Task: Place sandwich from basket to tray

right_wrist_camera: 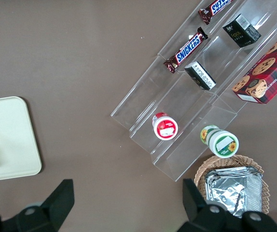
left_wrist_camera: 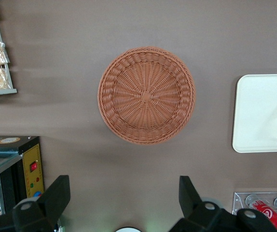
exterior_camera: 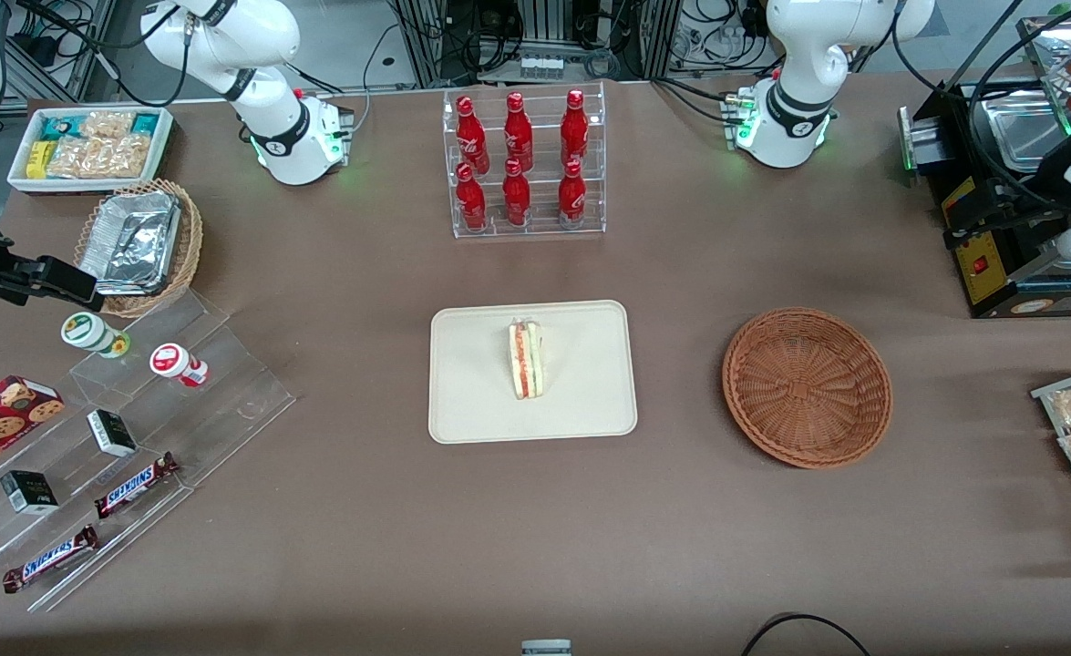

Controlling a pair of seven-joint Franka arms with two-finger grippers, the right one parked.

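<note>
Hovering my end effector [left_wrist_camera: 124, 203] with fingers spread and nothing held, I see the basket [left_wrist_camera: 146, 94] directly below it, empty. The sandwich [exterior_camera: 526, 359] rests on the tray [exterior_camera: 471, 419], near the middle, so I judge placement done.

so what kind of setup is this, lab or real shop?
Likely a lab mock-up of a snack counter: cola bottles in a clear rack, candy bars on acrylic steps, cable clutter. Gripper hangs open above the empty basket.
</note>
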